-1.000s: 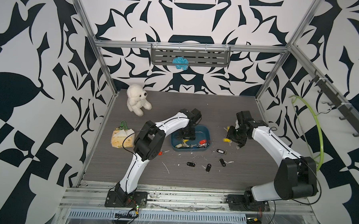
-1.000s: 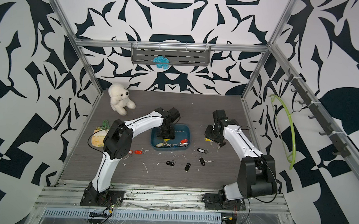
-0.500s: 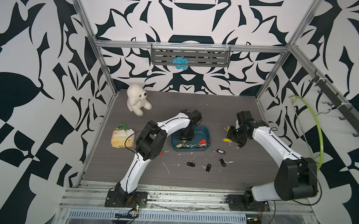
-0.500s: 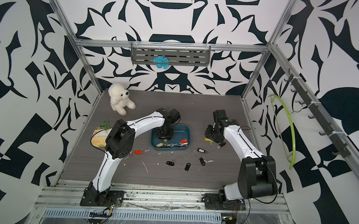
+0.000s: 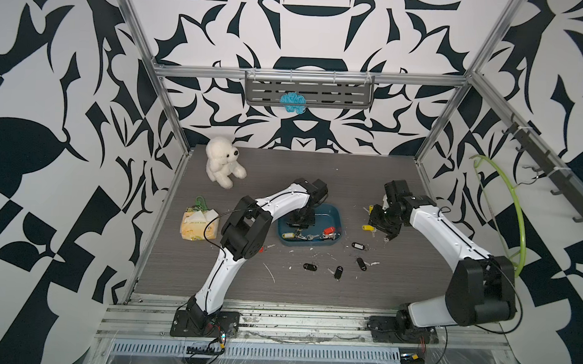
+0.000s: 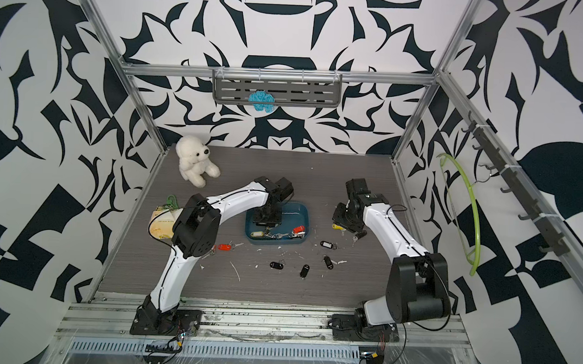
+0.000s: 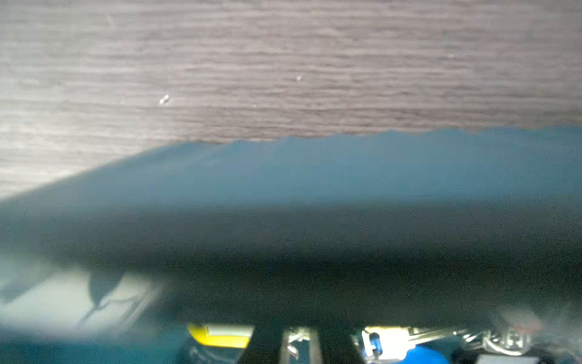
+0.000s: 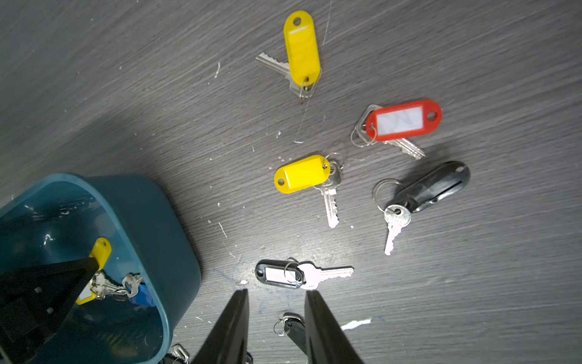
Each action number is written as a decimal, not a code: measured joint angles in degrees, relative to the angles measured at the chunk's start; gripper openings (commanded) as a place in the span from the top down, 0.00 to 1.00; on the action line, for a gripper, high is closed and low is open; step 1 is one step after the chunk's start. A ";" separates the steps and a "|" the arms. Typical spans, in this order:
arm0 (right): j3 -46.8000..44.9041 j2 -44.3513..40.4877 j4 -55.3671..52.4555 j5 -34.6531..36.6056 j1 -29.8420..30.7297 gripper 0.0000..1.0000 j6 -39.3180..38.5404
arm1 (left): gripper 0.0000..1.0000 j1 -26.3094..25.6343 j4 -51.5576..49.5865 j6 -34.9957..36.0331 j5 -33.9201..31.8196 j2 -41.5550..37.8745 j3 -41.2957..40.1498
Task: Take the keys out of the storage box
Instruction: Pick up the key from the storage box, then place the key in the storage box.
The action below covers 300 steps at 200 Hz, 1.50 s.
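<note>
Silver metal keys (image 5: 306, 237) on coloured plastic tags lie near-side in the shallow teal plastic storage box (image 5: 333, 215). Left gripper (image 5: 299, 226) looks clamped on one: extraction step, lift clear next. Right gripper (image 8: 275, 294) hovers rightward, jaws apart.

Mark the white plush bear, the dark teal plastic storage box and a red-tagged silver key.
plush bear (image 5: 222, 169), in a top view, belly.
storage box (image 5: 330, 218), in a top view, bare floor.
red-tagged key (image 8: 405, 121), right wrist view, tag.
</note>
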 measured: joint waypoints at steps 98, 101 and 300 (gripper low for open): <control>0.00 -2.10 -1.09 0.20 0.00 0.66 0.02 | 1.00 -0.17 -2.95 1.25 -0.92 -3.87 -1.73; 0.00 -2.14 -1.14 0.20 0.00 0.66 0.02 | 1.00 -0.17 -3.04 1.29 -0.94 -4.33 -1.73; 3.26 -3.23 -5.22 1.70 5.66 0.68 0.81 | 1.00 21.51 -7.93 7.04 -4.15 -30.64 -14.56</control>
